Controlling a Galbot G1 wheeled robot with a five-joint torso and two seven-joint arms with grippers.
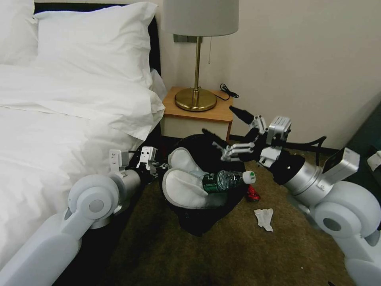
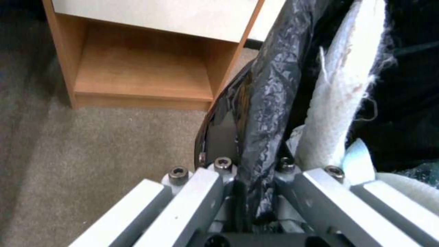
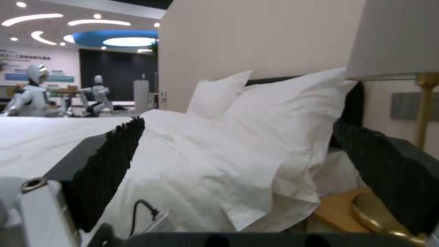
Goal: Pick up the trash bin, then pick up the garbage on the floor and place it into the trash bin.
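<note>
The left hand (image 1: 152,163) is clamped on the near-left rim of the trash bin (image 1: 198,220), holding it tilted and clear of the floor (image 1: 222,254) beside the bed (image 1: 51,131); in the left wrist view its fingers (image 2: 219,171) pinch the black liner and rim between them. Inside the bin lie 2 white slippers (image 1: 180,184), and a green-labelled bottle (image 1: 224,179) rests across the mouth, its long axis running left to right with the white cap poking over the right rim.

The right hand (image 1: 228,133) hovers just above the far-right rim, fingers spread wide and holding nothing; its wrist view looks across the bed toward the pillows (image 3: 283,113), with both black pads (image 3: 109,164) well apart.

Litter left on the floor: a crumpled white tissue (image 1: 264,218) and a red can (image 1: 252,193), both to the right of the bin and below the right hand. The right arm is clearly the nearer one; I judge that the next pick calls for this hand to come down and back toward the robot. The tissue's long axis runs roughly away from the robot.

The can is partly hidden behind the bin's right edge. The bin's base is hard to make out against the dark bed frame. The table (image 1: 198,113) with the lamp (image 1: 196,97) stands behind
</note>
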